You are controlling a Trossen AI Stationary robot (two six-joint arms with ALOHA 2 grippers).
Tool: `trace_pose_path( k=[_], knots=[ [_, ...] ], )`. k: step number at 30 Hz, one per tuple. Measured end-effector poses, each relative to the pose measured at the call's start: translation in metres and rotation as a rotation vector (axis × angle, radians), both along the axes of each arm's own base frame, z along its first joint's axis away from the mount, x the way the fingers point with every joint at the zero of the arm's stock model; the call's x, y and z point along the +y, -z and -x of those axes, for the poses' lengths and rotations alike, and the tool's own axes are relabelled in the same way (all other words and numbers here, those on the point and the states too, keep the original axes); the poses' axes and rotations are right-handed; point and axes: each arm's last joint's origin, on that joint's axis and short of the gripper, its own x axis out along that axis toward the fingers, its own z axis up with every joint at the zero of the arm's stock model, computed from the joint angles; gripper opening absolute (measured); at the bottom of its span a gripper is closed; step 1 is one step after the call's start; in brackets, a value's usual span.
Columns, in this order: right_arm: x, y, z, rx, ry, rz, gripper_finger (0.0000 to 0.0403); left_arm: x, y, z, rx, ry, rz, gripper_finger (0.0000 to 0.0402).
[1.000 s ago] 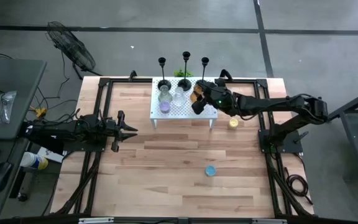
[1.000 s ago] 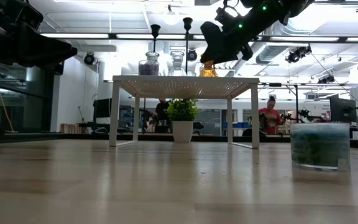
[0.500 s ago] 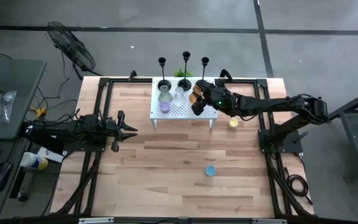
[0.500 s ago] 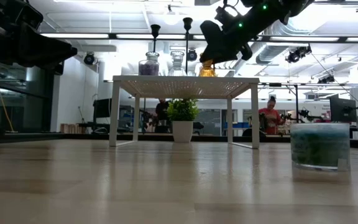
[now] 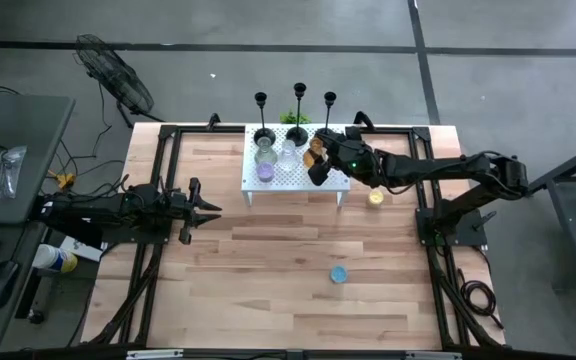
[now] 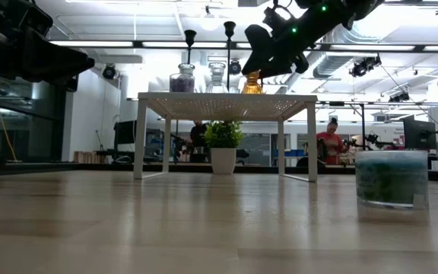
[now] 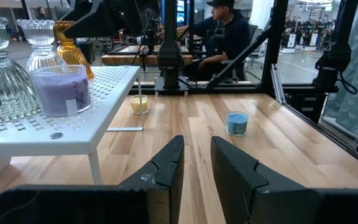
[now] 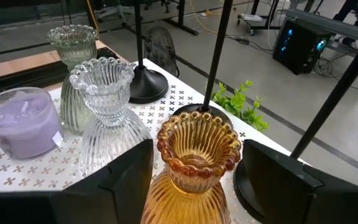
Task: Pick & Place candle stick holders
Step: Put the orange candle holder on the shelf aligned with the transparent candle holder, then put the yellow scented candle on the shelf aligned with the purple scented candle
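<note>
A white perforated stand (image 5: 290,178) at the table's far side carries three tall black candlesticks (image 5: 299,92) on round bases, two clear ribbed glass holders (image 8: 104,106), a purple candle cup (image 5: 265,171) and an orange ribbed glass holder (image 8: 197,149). My right gripper (image 5: 316,155) is open over the stand, one finger on each side of the orange holder, which stands upright. A yellow cup (image 5: 375,197) and a blue cup (image 5: 339,274) rest on the wooden table. My left gripper (image 5: 208,208) is open and empty at the table's left. My right gripper's fingers (image 8: 129,180) stand on either side of the orange holder's neck (image 8: 194,177), coming level from the table's right. A gap shows beside its rim. Whether they touch its wider lower body, I cannot tell.
The black frame rails run along the table's left and right edges (image 5: 158,200). A potted plant (image 6: 223,144) stands behind the stand. A person (image 7: 225,31) sits beyond the table. Bare wood lies between the stand and the near edge.
</note>
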Motion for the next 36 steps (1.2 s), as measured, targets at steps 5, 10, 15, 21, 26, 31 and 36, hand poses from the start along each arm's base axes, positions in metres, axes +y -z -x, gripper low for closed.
trace_pose_path(
  k=[5,10,15,21,26,31,36],
  knots=[
    [0.004,0.000,-0.001,0.001,-0.009,0.002,0.0248,0.000,0.000,0.000,0.000,0.000,0.000,0.0077],
    [0.010,0.000,-0.002,0.002,-0.027,0.004,0.0249,0.000,0.000,0.000,0.000,0.000,0.000,0.0077],
    [0.012,-0.003,0.000,0.004,-0.024,0.007,0.0249,0.000,0.000,0.000,0.000,0.000,0.000,0.0077],
    [0.012,-0.010,0.011,0.025,0.029,0.026,0.0249,0.000,0.000,0.000,0.000,0.000,0.000,0.0077],
    [0.020,-0.014,0.020,0.037,0.056,0.003,0.0249,0.000,0.000,0.000,0.000,0.000,0.000,0.0077],
    [0.030,-0.019,0.027,0.021,0.040,-0.035,0.0249,0.000,0.000,0.000,0.000,0.000,0.000,0.0077],
    [0.041,-0.020,0.028,0.013,-0.002,-0.064,0.0248,0.000,0.000,0.000,0.000,0.000,0.000,0.0077]
  ],
)
